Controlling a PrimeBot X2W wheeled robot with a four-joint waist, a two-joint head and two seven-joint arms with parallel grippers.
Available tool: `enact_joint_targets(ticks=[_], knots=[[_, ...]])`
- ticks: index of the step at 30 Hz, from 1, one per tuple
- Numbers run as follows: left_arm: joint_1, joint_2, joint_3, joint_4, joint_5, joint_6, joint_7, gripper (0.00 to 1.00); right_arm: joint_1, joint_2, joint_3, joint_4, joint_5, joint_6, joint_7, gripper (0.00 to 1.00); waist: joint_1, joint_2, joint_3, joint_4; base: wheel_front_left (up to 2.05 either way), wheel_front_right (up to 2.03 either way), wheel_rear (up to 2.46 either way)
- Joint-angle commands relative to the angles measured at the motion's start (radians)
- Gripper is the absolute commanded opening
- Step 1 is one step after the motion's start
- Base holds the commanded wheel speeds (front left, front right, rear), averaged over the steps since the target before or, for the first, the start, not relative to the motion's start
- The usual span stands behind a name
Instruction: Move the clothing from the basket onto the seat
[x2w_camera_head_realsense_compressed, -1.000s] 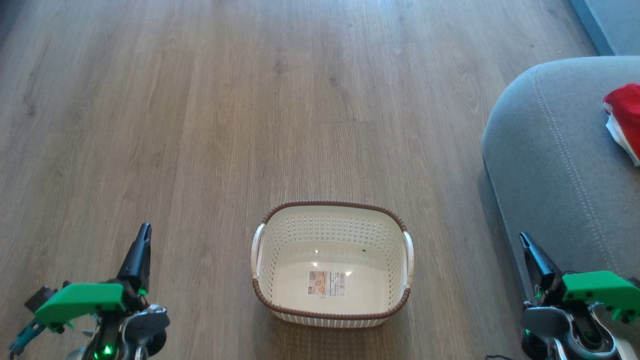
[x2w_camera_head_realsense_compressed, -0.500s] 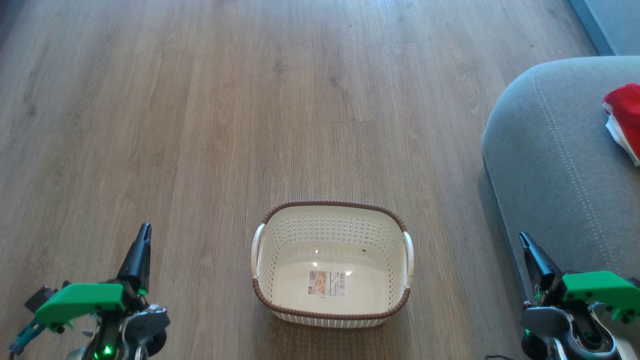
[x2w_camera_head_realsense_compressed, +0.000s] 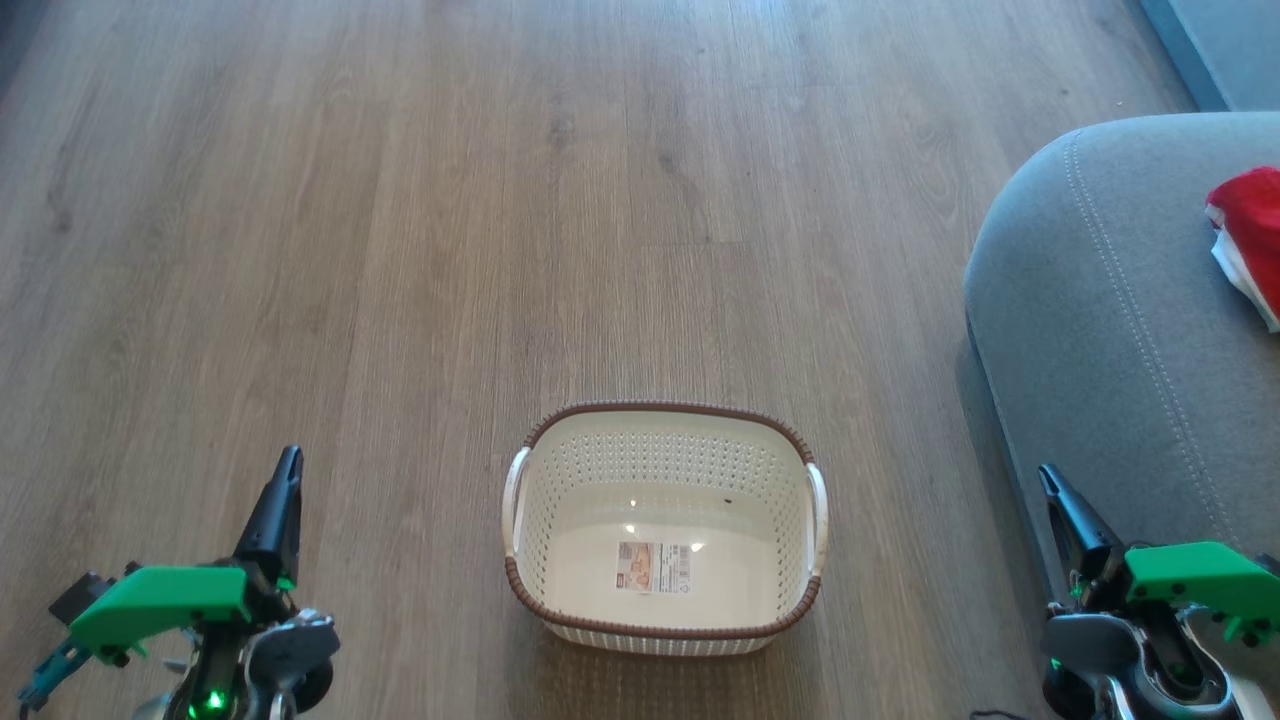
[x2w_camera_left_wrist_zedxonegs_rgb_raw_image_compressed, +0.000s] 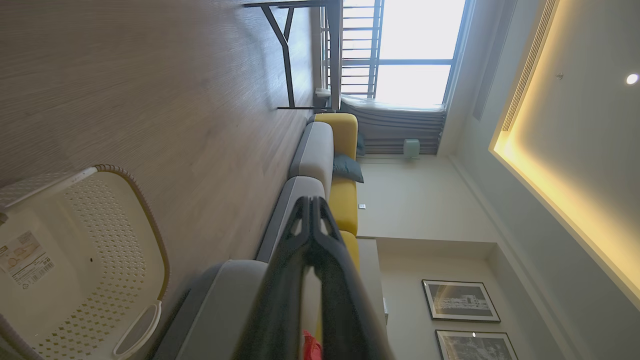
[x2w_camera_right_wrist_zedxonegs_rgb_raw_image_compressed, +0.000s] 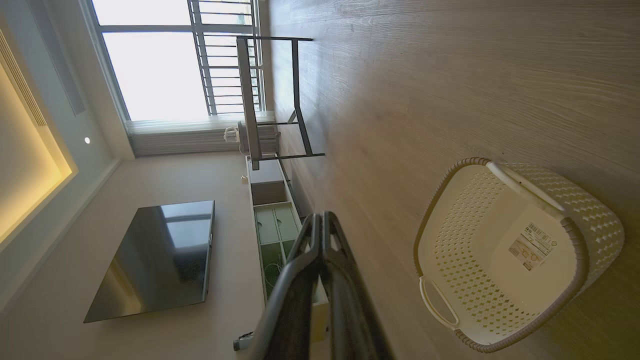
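Observation:
The cream basket (x2w_camera_head_realsense_compressed: 662, 620) with its brown rim stands on the floor at the bottom centre, holding nothing but the paper label (x2w_camera_head_realsense_compressed: 653, 567) on its floor. At the right edge, the red and white clothing (x2w_camera_head_realsense_compressed: 1250, 240) lies on the grey seat (x2w_camera_head_realsense_compressed: 1100, 300). My left gripper (x2w_camera_head_realsense_compressed: 285, 465) is shut at the lower left, well clear of the basket. Down at the lower right my right gripper (x2w_camera_head_realsense_compressed: 1045, 475) is shut beside the seat's front edge. The left wrist view shows the basket (x2w_camera_left_wrist_zedxonegs_rgb_raw_image_compressed: 115, 240), the seat (x2w_camera_left_wrist_zedxonegs_rgb_raw_image_compressed: 220, 300) and a sliver of red clothing (x2w_camera_left_wrist_zedxonegs_rgb_raw_image_compressed: 311, 347). The basket (x2w_camera_right_wrist_zedxonegs_rgb_raw_image_compressed: 505, 200) also appears in the right wrist view.
Wood floor (x2w_camera_head_realsense_compressed: 450, 200) spreads ahead and to the left of the basket. The wrist views show a dark-legged table (x2w_camera_right_wrist_zedxonegs_rgb_raw_image_compressed: 270, 100) by a bright window, a wall television (x2w_camera_right_wrist_zedxonegs_rgb_raw_image_compressed: 155, 260) and a grey and yellow sofa (x2w_camera_left_wrist_zedxonegs_rgb_raw_image_compressed: 330, 160) along the wall.

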Motion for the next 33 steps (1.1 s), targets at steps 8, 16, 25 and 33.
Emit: enact_joint_targets(ticks=[8, 16, 25, 33], knots=[[-0.056, 0.004, 0.037, -0.034, 0.000, -0.007, 0.008, 0.00, -0.049, -0.007, 0.017, -0.037, 0.006, 0.007, 0.007, 0.00, 0.0000, 0.0000, 0.000, 0.000, 0.00, 0.00, 0.00], [-0.056, 0.004, 0.037, -0.034, 0.000, -0.007, 0.008, 0.00, -0.049, -0.007, 0.017, -0.037, 0.006, 0.007, 0.007, 0.00, 0.0000, 0.0000, 0.000, 0.000, 0.00, 0.00, 0.00], [-0.056, 0.004, 0.037, -0.034, 0.000, -0.007, 0.008, 0.00, -0.049, -0.007, 0.017, -0.037, 0.006, 0.007, 0.007, 0.00, 0.0000, 0.0000, 0.000, 0.000, 0.00, 0.00, 0.00], [-0.056, 0.004, 0.037, -0.034, 0.000, -0.007, 0.008, 0.00, -0.049, -0.007, 0.017, -0.037, 0.006, 0.007, 0.007, 0.00, 0.0000, 0.0000, 0.000, 0.000, 0.00, 0.00, 0.00]])
